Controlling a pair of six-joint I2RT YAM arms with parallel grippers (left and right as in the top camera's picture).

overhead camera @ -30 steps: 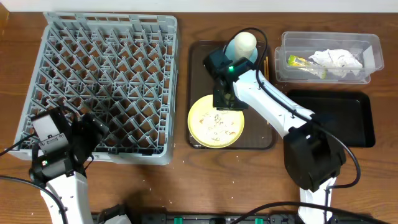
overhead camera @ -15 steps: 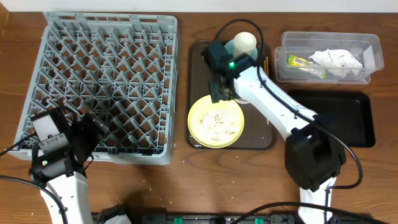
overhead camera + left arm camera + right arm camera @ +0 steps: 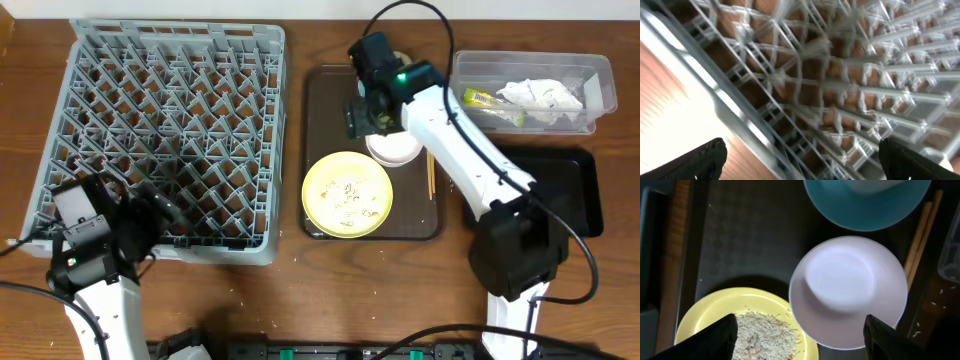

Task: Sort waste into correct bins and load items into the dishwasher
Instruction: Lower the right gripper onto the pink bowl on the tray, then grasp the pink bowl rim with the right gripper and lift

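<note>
- Overhead: large square grey dish rack (image 3: 165, 140) on the left of the wooden surface (image 3: 300, 290), pegs upright.
- Pale yellow plate (image 3: 347, 194) on the near half of the brown serving tray (image 3: 325, 120), beige crumbs (image 3: 350, 190) scattered at its middle. Pinkish-white bowl (image 3: 395, 150) just beyond, partly under the right arm (image 3: 460, 130).
- Thin chopsticks (image 3: 431, 175) by the tray's right edge, long axis near to far.
- Clear tub (image 3: 530, 60) far right, long side left to right, with crumpled white napkin (image 3: 543, 95) and yellow-green wrapper (image 3: 485, 100) inside, the wrapper lengthwise along it. Black tray (image 3: 560, 190) just nearer.
- Right claw (image 3: 362, 112) above the tray's far half; left claw (image 3: 150, 212) at the rack's near left corner, dark against the grid.
- Left wrist: blurred rack bars across the frame, rim slanting upper left to lower right, wood beside it. Left claw spread, fingertips (image 3: 695, 162) in the bottom corners, pinching nothing.
- Right wrist: right claw spread wide and empty, fingertips (image 3: 705, 340) at the bottom corners. Pinkish-white bowl at centre, its edge overlapping the plate's rim. Plate cut off bottom left. Light blue bowl (image 3: 867, 210) cut off at the top, cream cup (image 3: 872, 184) barely showing. Chopsticks slanted at right, partly hidden behind the pinkish-white bowl.
</note>
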